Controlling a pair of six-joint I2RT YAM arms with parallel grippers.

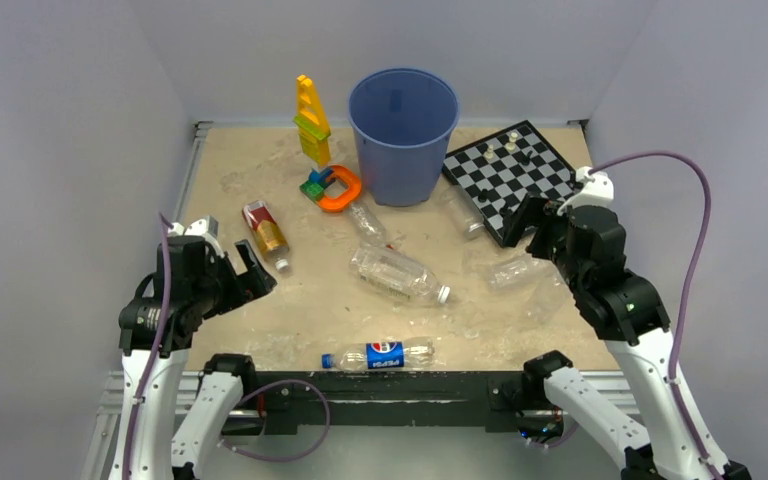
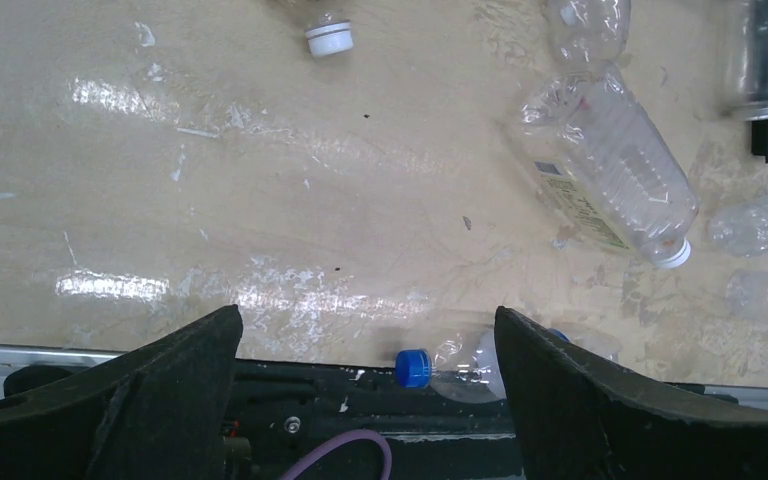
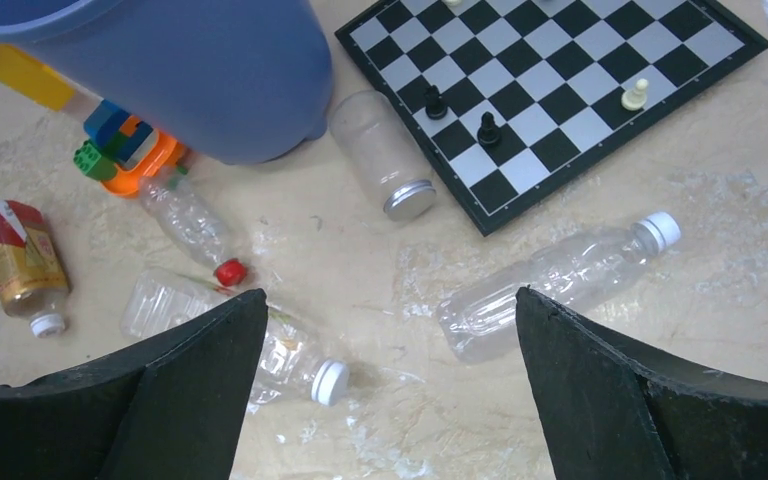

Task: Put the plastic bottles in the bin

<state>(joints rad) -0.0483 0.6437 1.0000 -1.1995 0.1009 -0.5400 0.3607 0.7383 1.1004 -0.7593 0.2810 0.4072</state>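
Observation:
The blue bin [image 1: 403,135] stands upright at the back centre. Several plastic bottles lie on the table: a Pepsi bottle [image 1: 380,355] with a blue cap at the near edge, a large clear bottle [image 1: 398,274] in the middle, a small red-capped bottle [image 1: 368,222] near the bin, a clear white-capped bottle [image 1: 510,270] on the right and a red-gold bottle [image 1: 265,232] on the left. My left gripper [image 1: 250,268] hovers open at the left, near the red-gold bottle's cap [image 2: 413,367]. My right gripper [image 3: 390,292] is open near the front corner of the chessboard, holding nothing.
A chessboard [image 1: 510,175] with a few pieces lies at the back right, a clear jar [image 3: 380,150] with a silver lid against its edge. Coloured toy blocks [image 1: 312,125] and an orange ring [image 1: 338,188] stand left of the bin. Grey walls enclose the table.

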